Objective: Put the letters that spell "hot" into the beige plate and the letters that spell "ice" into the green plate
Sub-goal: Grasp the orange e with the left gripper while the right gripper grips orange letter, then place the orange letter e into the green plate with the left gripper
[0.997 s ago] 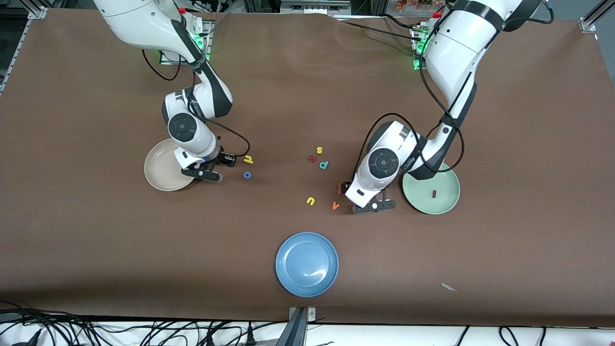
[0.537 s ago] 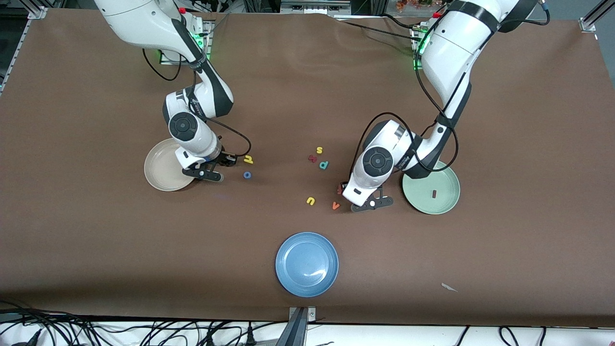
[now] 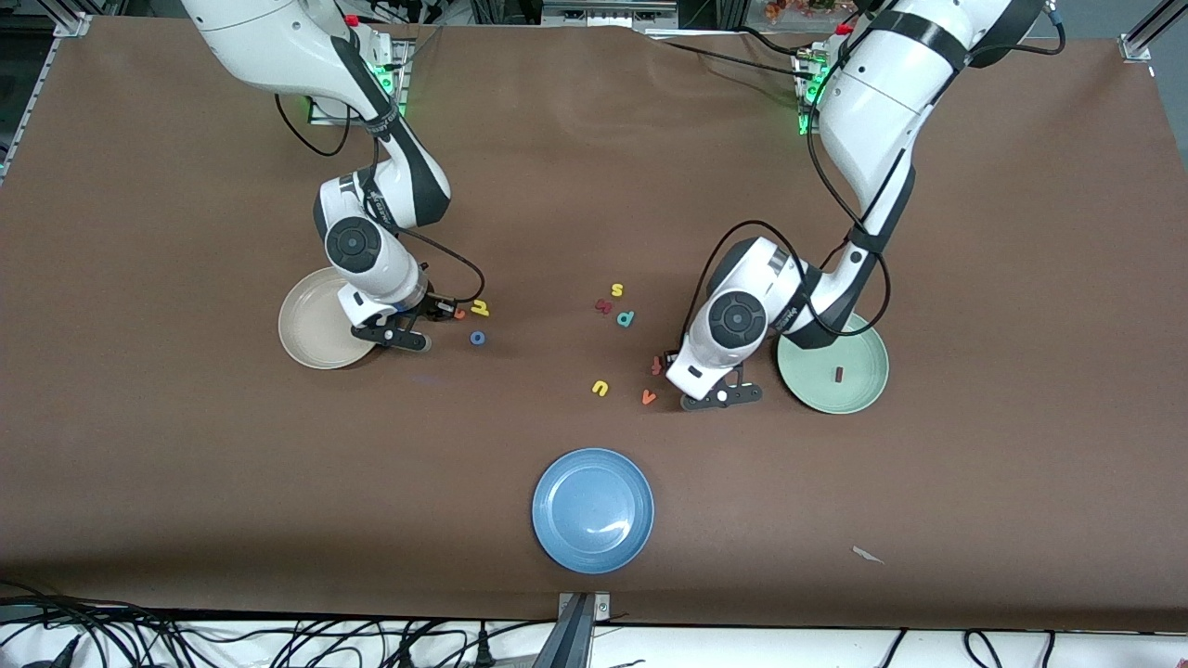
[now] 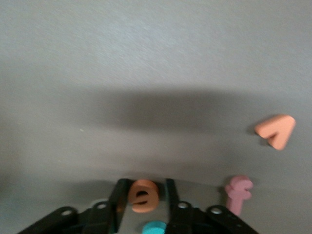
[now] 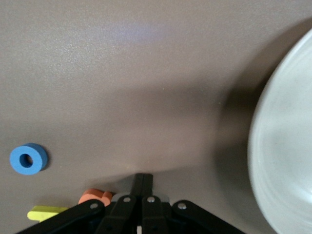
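My left gripper is down at the table beside the green plate, where the dark red i lies. Its fingers are closing on the orange e, with the teal c just beside it under the hand. My right gripper is low at the table next to the beige plate. Its fingers are pressed together with nothing between them, and the orange t lies just beside them. The yellow h and blue o lie close by on the table.
Loose letters lie mid-table: yellow s, teal p, a dark red letter, yellow u, orange v and a pink letter beside my left gripper. A blue plate sits nearer the front camera.
The right gripper has closed and the left is still closing. The left one came in around the orange e. The right one shut empty, and the orange t now shows beside its fingertips.
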Robot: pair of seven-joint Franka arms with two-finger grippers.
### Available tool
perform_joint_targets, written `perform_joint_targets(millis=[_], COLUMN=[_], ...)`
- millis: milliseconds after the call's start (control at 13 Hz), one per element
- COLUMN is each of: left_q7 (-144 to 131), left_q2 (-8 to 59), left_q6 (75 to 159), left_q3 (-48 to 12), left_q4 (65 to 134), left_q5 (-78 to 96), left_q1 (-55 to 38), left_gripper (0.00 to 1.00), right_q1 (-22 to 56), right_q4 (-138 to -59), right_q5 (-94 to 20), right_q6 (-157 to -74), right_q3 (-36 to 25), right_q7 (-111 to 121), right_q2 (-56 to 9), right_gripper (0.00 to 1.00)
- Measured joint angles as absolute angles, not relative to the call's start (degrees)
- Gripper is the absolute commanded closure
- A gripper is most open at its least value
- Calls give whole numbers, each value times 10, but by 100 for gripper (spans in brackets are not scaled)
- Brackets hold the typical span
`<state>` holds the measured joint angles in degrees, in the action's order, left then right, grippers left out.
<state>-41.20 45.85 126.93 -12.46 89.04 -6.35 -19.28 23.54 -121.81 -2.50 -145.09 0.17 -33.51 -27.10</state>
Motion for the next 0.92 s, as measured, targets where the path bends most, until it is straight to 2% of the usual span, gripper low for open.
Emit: perform_joint_targets(millis=[77, 153, 230, 307, 460, 537, 767, 843, 920], left_q7=[-412, -408, -397, -386, -377, -375, -335, -312, -285], left_q2=[458, 457, 457, 457, 456, 454, 430, 418, 406], left_q6=[1269, 1267, 1266, 1266, 1266, 1266, 1255, 1239, 1215], left_q3=[-127, -127, -127, -127, -127, -127, -126, -126, -126], left_q4=[892, 892, 894, 894, 894, 893, 888, 886, 886], left_q5=[-64, -64, -64, -64, -64, -64, -64, -64, -64], left_q1=[-194, -194, -193, -193, -191, -188, -166, -155, -143], left_gripper=[82, 89, 91, 91, 90, 90, 89, 85, 84], right_q1=[235, 235, 236, 236, 237, 238, 244, 248, 251], right_q4=[-1216, -1212, -1206, -1198, -1183, -1178, -1173, -1173, -1173], right_q5=[-25, -25, -25, -25, -25, -25, -25, -25, -25], right_q6=[-1449, -1445, -1437, -1423, -1408, -1405, -1401, -1400, -1399], right_q3=[2, 2, 2, 3, 9, 11, 22, 23, 23], right_q7=[-336, -337, -337, -337, -337, -337, -339, -340, -340], right_q2=[-271, -271, -271, -269, -260, -256, -254, -257, -261], right_gripper=[92, 73, 57, 50, 46, 37, 36, 37, 37])
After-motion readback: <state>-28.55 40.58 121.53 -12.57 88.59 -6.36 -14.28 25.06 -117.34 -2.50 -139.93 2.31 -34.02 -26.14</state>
